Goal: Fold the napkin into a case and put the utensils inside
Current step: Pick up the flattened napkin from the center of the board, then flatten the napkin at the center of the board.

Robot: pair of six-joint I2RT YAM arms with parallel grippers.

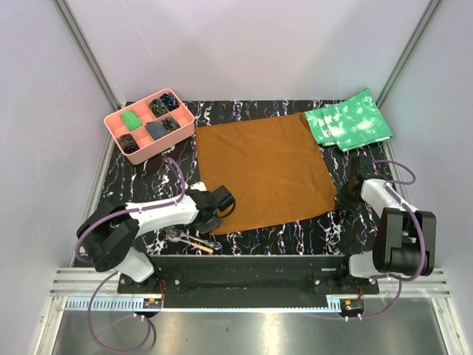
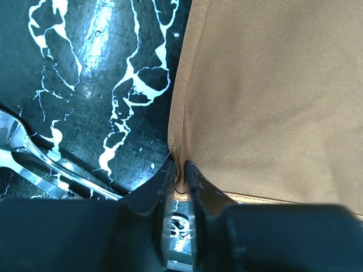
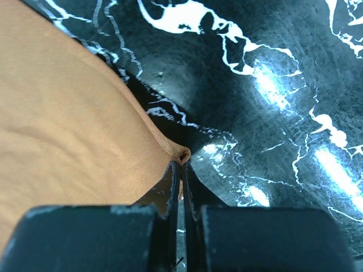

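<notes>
The rust-brown napkin [image 1: 262, 170] lies spread flat on the black marbled table. My left gripper [image 1: 219, 214] is shut on its near left corner; the left wrist view shows the jaws [image 2: 181, 170] pinching the cloth's hem [image 2: 266, 96]. My right gripper [image 1: 341, 200] is shut on the near right corner, with the jaws [image 3: 182, 168] closed on the folded tip of the cloth [image 3: 68, 124]. The utensils [image 1: 191, 240], a silver fork and a piece with an orange-tan end, lie at the near edge left of the napkin. Silver handles show in the left wrist view [image 2: 39, 161]. No case is formed.
A pink compartment tray [image 1: 112, 122] with small items stands at the far left. Green mottled cloths [image 1: 347, 122] lie at the far right, touching the napkin's far right corner. The table's near edge runs just on the near side of both grippers.
</notes>
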